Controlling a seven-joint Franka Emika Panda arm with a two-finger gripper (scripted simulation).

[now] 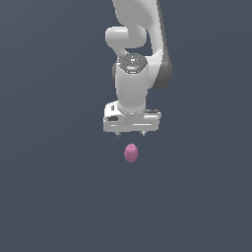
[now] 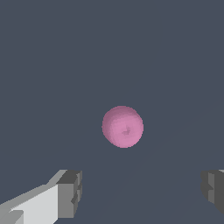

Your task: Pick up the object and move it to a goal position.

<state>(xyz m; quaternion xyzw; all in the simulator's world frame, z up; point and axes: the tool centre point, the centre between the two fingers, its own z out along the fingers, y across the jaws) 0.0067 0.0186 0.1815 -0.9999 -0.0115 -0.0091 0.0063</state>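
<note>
The object, a small pink-magenta egg-shaped blob point(image 1: 131, 153), sits on the dark grey floor just below the white gripper point(image 1: 131, 134) in the exterior view. The gripper points down, and only its short fingertips show under the hand. In the wrist view the blob point(image 2: 122, 126) looks round and lies beyond the gap between the two grey fingertips point(image 2: 70, 192), which stand wide apart. The gripper point(image 2: 142, 190) is open and empty, apart from the blob and not touching it. No goal marker shows.
The white arm point(image 1: 140, 44) rises out of the exterior view above the gripper. The plain dark grey floor point(image 1: 49, 197) fills both views.
</note>
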